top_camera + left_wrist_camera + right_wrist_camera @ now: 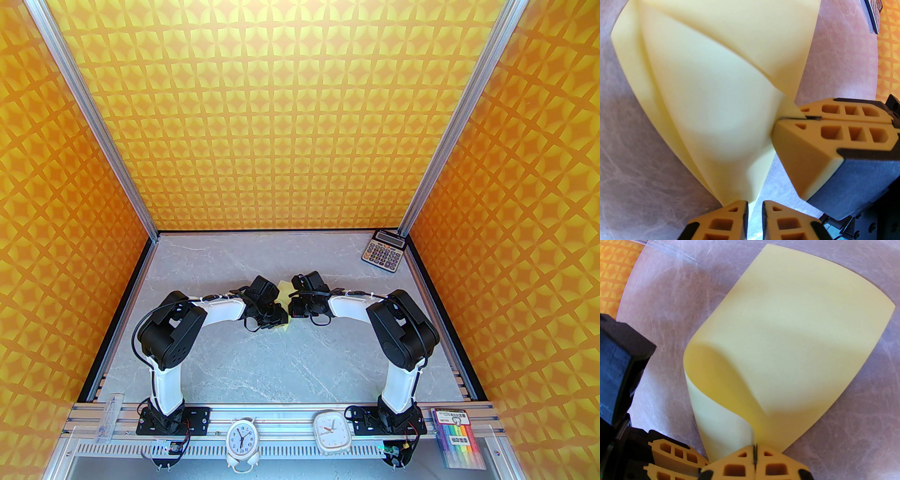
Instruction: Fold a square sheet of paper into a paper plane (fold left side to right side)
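On the near rail stand 2 white clocks, a round one (pixel 241 438) to the left and a square one (pixel 332 430) to the right, with a pack of coloured markers (pixel 461 438) at the near right corner. Beyond them, both arms bend inward and meet over the middle of the grey marble table (pixel 281 370). The square sheet of paper (pixel 283 287) is there between the 2 wrists, pale yellow and mostly hidden from above.

The right gripper (pixel 754 459) has its fingers pressed together on one edge of the sheet, lifting that side so it bows over in a loose, uncreased curl. The far part of the sheet lies on the table.

The left gripper (pixel 755 218) sits just beside it, its fingers a narrow gap apart, with the sheet's near corner reaching into the gap. I cannot tell whether the pads touch it.

A grey calculator (pixel 383 251) lies at the far right corner, well apart.
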`<state>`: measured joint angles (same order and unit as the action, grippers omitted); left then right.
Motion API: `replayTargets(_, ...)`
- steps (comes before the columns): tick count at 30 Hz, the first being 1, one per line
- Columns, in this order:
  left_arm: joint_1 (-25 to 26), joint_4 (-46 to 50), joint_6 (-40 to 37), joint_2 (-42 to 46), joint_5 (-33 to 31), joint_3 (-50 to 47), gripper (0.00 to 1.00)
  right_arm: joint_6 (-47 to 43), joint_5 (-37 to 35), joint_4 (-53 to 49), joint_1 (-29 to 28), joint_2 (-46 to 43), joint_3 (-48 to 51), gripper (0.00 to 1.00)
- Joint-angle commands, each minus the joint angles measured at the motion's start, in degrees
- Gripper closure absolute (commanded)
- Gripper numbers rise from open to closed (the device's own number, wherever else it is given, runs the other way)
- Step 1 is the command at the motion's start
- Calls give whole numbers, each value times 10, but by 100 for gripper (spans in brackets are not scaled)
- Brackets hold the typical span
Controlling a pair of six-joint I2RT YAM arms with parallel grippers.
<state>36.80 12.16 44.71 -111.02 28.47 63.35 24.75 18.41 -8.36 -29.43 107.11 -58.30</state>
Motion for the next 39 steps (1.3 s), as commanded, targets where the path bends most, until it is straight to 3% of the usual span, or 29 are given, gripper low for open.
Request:
replayTargets(1, 4, 10, -6, 6, 8, 6, 82, -10, -16, -5, 6, 5, -14, 100)
replayTargets(39, -13, 15, -17, -16, 4, 50, 80, -15, -15, -10, 14, 9, -23, 100)
